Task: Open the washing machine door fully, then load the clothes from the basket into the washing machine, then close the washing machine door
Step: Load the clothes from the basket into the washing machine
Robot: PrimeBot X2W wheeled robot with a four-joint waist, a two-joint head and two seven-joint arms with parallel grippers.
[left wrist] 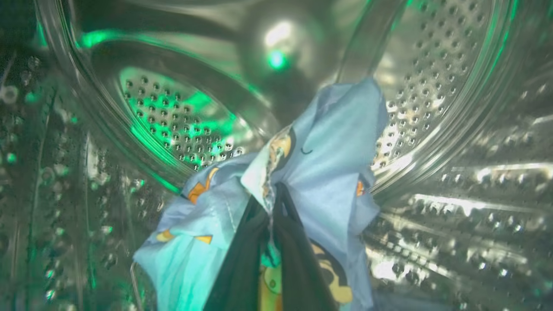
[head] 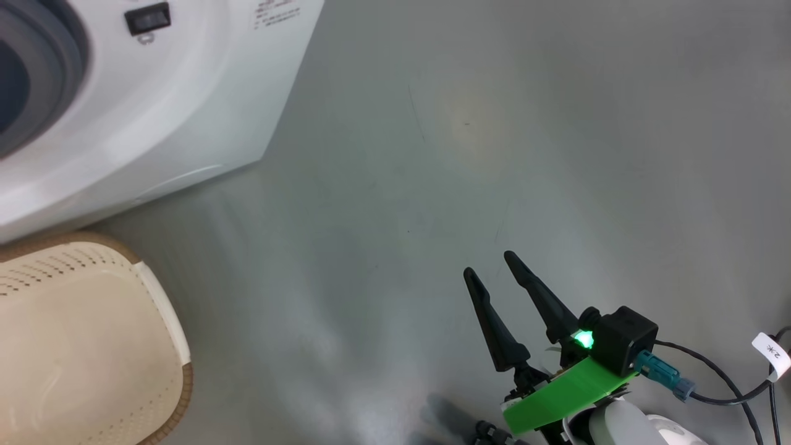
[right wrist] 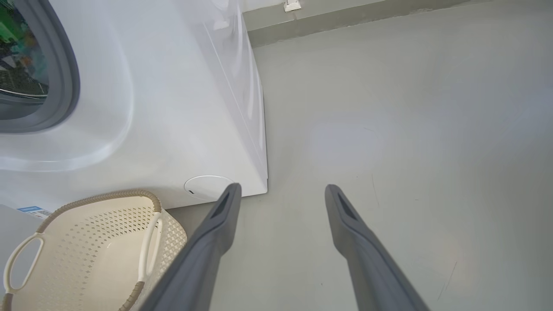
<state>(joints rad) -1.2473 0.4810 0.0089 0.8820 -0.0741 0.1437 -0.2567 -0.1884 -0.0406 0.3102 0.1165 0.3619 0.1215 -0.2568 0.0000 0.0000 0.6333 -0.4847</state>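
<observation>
Currently the left tool (left wrist: 274, 192) is pinched tight on the clothes (left wrist: 328, 155). Blue printed fabric is bunched around its fingers (left wrist: 246, 259), deep inside the drum (left wrist: 432, 65) of the washing machine (head: 185, 93).

Main risk, my read: on release the fabric hangs up on the fingers, since it wraps both sides of them, and gets dragged back out on retract. If a tail lands on the grey gasket (head: 52, 55), the door likely pinches it and won't latch.

The right tool (head: 488, 263) is spread wide, holding nothing, over bare floor (head: 432, 154), well apart from the machine. The basket (right wrist: 108, 229) sits to its left, against or just beside the machine front; can't tell which. What I can see of its inside is bare plastic, so this may be the last garment.

Nothing stands in the right tool's way. The trailing cable (head: 717, 371) behind it is the only snag candidate.
</observation>
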